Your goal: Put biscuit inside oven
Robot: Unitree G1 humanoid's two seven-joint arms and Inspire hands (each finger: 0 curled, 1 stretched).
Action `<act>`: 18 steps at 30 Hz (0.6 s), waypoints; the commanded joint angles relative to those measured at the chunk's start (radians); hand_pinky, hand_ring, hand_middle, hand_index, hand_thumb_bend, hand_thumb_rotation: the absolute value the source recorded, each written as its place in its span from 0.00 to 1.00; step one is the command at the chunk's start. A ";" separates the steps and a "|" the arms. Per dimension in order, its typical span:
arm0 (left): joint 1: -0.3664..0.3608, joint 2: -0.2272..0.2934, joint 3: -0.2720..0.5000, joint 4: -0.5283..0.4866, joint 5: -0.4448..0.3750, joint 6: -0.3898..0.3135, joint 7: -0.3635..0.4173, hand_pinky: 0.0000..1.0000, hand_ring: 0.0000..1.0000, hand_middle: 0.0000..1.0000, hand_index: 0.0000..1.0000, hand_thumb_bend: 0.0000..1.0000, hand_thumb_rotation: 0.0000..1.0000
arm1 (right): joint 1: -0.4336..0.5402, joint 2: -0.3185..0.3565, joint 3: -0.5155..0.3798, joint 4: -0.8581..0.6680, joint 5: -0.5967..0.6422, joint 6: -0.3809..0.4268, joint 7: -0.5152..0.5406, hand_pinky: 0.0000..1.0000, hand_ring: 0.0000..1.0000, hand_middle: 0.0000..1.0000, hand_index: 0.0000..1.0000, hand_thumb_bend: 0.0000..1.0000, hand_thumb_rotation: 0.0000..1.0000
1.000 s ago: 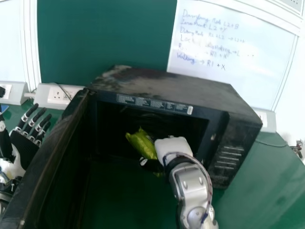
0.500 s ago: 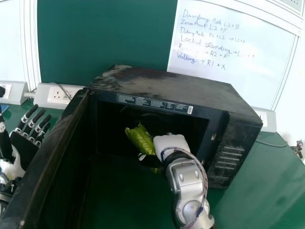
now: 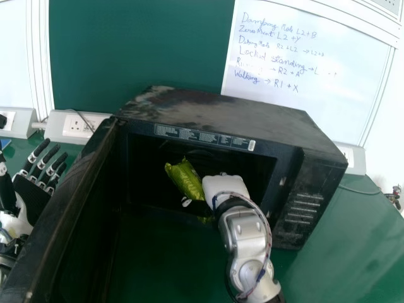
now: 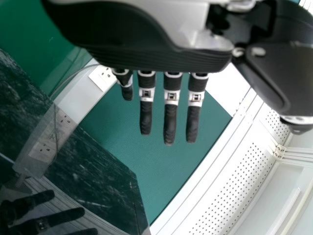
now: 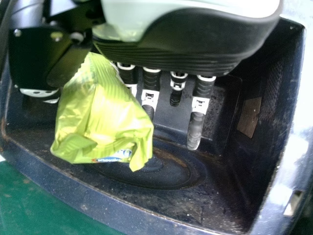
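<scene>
Far left: my left hand (image 3: 33,194), just outside the open door, idle, fingers out straight and spread a bit, nothing in it. The left wrist view agrees, straight fingers, plus a reflection (image 4: 44,218) of them in a dark glossy surface. Behind it on the left, socket box (image 3: 77,126) along the wall, thin cable hanging at it. Next, oven door (image 3: 69,183), swung wide open toward me, running from the near left up to the left side of the oven (image 3: 221,113). Dark green board (image 3: 142,50) on the far wall behind. Label strip (image 3: 202,136) above the oven mouth. In the mouth, about the middle: green biscuit packet (image 3: 185,178), tilted, top end leaning far and left, low end nearer and right. I can't tell whether it touches the oven floor. Just right of it, my right hand (image 3: 225,185), partly closed, with the packet caught between thumb (image 3: 201,207) and fingers; at least one finger is fairly straight in the right wrist view. Same view has the round recess (image 5: 168,169) in the oven floor, below the packet. My right arm (image 3: 249,243) comes in from the near right, wire looped along it. Right of that, oven front panel with pale bars (image 3: 304,208), green table (image 3: 353,233), and whiteboard (image 3: 303,69) with handwriting on the far wall.
</scene>
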 commanded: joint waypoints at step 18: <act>0.004 -0.005 0.000 -0.001 0.013 -0.013 -0.014 0.80 0.74 0.70 0.70 0.85 0.38 | -0.148 -0.038 0.037 0.198 0.122 0.056 -0.177 0.40 0.39 0.48 0.70 0.57 0.00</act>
